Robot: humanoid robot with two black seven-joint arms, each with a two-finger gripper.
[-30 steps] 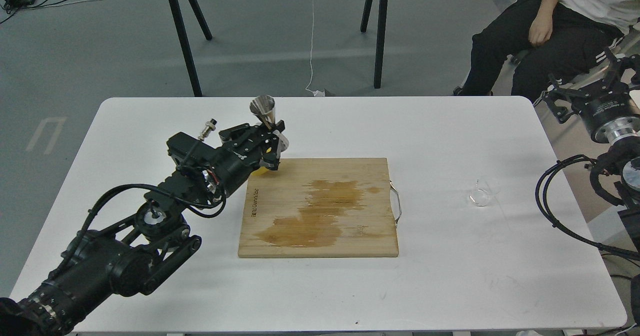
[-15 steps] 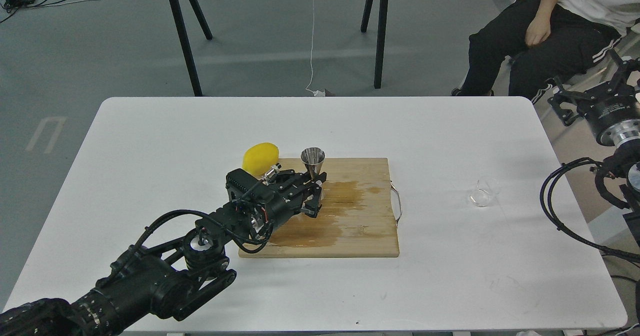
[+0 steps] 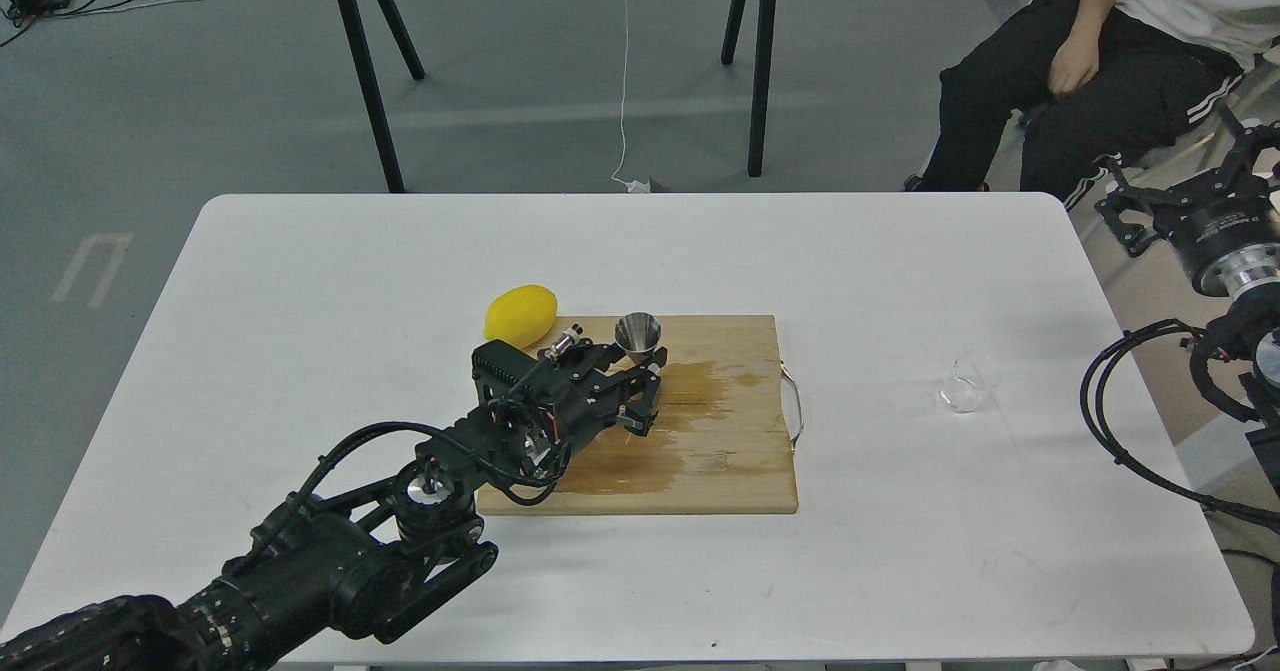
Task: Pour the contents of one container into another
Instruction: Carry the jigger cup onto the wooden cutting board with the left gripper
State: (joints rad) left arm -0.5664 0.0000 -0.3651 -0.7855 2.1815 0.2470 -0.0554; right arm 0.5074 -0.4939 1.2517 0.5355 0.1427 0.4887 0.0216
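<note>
Left jaws (image 3: 641, 383) open beside the upright steel jigger (image 3: 637, 334), contents unseen; glass cup (image 3: 968, 383) looks empty; right jaws (image 3: 1180, 213) unclear

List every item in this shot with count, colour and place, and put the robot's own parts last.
table: one, white, fills the foreground
cutting board: one, wooden with a dark wet stain, table centre
lemon: one, yellow, at the board's far left corner
jigger: one, shiny steel, on the board near its far edge, beside the left gripper
glass cup: one, clear, on the table right of the board
seated person: one, black trousers, top right
left gripper: one, black, open beside the jigger
right gripper: one, black, right edge, state unclear
</note>
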